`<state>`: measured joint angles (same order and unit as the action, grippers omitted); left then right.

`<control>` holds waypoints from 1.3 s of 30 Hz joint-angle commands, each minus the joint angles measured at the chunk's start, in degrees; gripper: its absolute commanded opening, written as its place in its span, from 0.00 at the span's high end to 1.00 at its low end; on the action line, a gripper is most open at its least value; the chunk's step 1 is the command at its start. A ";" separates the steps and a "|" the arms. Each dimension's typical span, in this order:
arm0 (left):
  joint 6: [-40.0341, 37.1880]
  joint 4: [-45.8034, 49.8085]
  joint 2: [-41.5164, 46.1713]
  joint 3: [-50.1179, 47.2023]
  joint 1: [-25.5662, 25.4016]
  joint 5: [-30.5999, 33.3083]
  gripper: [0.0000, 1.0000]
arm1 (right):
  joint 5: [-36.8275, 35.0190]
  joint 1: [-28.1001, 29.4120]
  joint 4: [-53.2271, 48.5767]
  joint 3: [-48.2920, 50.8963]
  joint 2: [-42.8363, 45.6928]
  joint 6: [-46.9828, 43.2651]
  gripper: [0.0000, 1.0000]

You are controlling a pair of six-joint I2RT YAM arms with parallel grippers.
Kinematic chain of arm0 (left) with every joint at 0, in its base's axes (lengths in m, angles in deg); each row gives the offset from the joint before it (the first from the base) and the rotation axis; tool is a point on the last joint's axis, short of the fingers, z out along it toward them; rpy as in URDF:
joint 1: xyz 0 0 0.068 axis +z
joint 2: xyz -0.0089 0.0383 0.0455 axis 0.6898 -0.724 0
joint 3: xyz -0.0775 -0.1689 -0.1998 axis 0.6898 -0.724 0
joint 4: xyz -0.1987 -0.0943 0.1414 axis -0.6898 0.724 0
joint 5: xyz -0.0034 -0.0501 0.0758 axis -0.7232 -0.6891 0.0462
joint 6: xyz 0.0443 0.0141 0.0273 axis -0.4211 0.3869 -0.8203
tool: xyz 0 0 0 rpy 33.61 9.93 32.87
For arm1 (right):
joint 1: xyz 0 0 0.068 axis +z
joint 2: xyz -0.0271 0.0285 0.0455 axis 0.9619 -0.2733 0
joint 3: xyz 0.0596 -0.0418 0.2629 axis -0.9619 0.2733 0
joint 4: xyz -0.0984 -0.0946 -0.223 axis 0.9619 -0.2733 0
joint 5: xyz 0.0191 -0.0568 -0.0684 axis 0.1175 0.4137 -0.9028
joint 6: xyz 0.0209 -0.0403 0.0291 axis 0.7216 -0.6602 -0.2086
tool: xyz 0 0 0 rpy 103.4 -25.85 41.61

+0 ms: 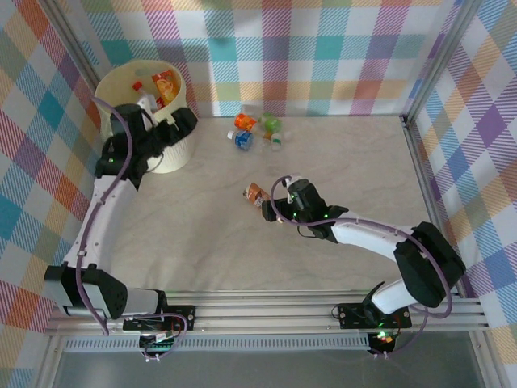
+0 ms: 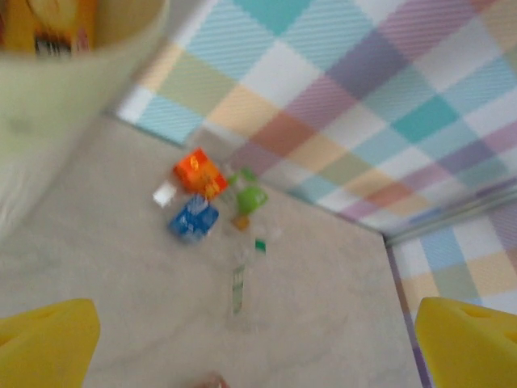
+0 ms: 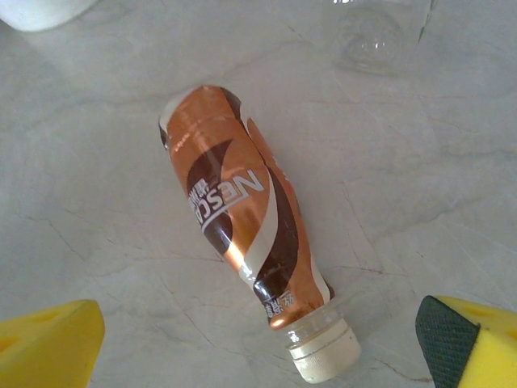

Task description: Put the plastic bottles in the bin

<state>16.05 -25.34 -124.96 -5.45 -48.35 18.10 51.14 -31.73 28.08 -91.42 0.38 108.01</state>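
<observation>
The cream bin (image 1: 121,78) stands at the far left with some bottles (image 1: 165,86) inside it. My left gripper (image 1: 182,123) hangs open beside its right wall, with nothing between the yellow fingers (image 2: 47,346). Orange (image 2: 199,171), blue (image 2: 194,219), green (image 2: 250,197) and clear (image 2: 237,288) bottles lie clustered near the back wall. A brown-labelled bottle (image 3: 238,206) with a cream cap lies on its side mid-table. My right gripper (image 3: 258,356) is open just over its cap end, fingers (image 3: 50,347) wide on either side and not touching it.
Checked walls close in the table at the back and both sides, with a metal rail (image 1: 412,153) on the right. A clear bottle (image 3: 376,32) lies just beyond the brown one. A white object (image 3: 40,8) shows at the top-left edge of the right wrist view.
</observation>
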 commanded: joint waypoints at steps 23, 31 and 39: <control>-3.84 5.56 7.63 -8.96 -1.20 4.07 0.00 | 0.71 -0.84 -8.19 -10.33 -17.25 -14.29 0.24; -1.62 4.59 6.73 -11.05 -1.17 1.57 0.00 | -0.32 -0.85 -8.51 -11.83 -20.08 -14.51 0.36; 2.01 2.04 6.29 -13.80 -1.24 -0.04 0.00 | -0.77 -0.84 -8.66 -11.14 -17.97 -15.56 0.57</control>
<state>16.29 -22.22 -118.32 -18.82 -49.49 19.66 50.86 -32.23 20.10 -102.11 -19.18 92.99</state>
